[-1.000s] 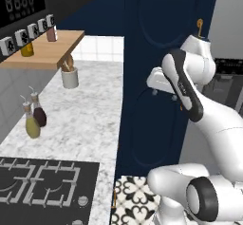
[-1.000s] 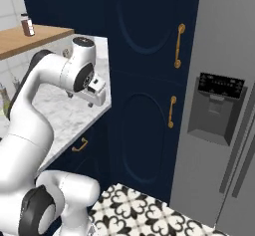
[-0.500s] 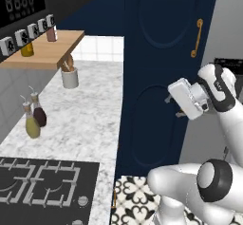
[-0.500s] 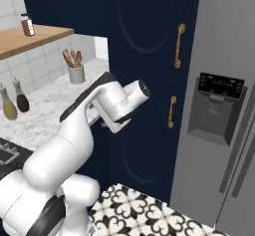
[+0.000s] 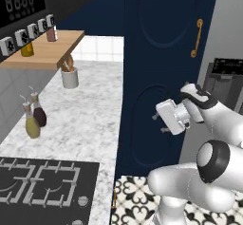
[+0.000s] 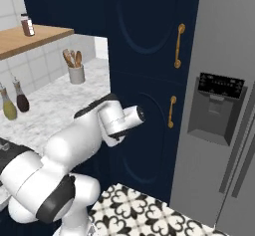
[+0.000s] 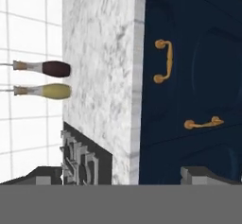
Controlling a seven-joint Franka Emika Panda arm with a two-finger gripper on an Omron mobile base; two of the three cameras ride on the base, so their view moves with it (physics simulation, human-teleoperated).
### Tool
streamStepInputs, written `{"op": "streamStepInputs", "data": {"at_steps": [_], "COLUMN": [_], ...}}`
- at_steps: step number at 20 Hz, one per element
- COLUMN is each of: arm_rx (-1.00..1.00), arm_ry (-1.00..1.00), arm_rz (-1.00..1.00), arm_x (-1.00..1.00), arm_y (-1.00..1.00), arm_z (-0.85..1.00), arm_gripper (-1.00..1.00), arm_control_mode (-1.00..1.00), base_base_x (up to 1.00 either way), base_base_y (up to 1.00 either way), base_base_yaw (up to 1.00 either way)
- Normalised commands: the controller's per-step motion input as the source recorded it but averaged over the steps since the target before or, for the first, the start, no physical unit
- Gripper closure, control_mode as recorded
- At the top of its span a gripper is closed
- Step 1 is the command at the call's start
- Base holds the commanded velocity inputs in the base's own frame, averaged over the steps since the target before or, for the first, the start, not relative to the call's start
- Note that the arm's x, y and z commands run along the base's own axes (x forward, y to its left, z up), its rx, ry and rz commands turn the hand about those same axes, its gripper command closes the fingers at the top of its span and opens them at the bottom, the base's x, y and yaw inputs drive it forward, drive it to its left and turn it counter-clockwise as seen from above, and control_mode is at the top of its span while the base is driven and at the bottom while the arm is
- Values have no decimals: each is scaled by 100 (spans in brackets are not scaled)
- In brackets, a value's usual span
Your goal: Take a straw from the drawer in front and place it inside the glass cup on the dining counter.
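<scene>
The gripper point(image 7: 124, 176) is standing wide, one tip point(image 7: 45, 176) at 7 o'clock and the other at 5 o'clock of the hand view, with nothing between them. That view is rolling sideways, so the two bottles point(image 7: 45, 80) are lying flat at 9 o'clock. The drawer point(image 7: 189, 34) is sitting shut at 1 o'clock, just past the edge of the marble worktop point(image 7: 101, 76); its brass handle point(image 7: 163, 67) is showing, its seams are hard to make out, and its contents are staying hidden behind the front. The hob point(image 7: 80, 159) is being cut off at 7 o'clock. In the left base view the gripper point(image 5: 159, 123) is hanging in open air before the tall navy door point(image 5: 156, 39), apart from the worktop edge at 9 o'clock.
</scene>
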Motion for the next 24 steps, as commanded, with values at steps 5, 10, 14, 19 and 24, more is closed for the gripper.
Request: {"op": "streamStepInputs", "data": {"at_steps": [5, 10, 14, 19, 24], "arm_rx": [19, 16, 14, 13, 8], "arm_ry": [0, -2, 0, -4, -9], "arm_rz": [7, 5, 8, 10, 9], "arm_x": [28, 27, 53, 45, 40], "arm_y": [34, 27, 36, 32, 31], "arm_z": [-98, -72, -53, -49, -45], "arm_gripper": [-100, -100, -100, -100, -100], "arm_control_mode": [-100, -100, -100, -100, -100], "base_base_x": [0, 0, 0, 0, 0], "base_base_y": [0, 0, 0, 0, 0], "base_base_yaw": [0, 0, 0, 0, 0]}}
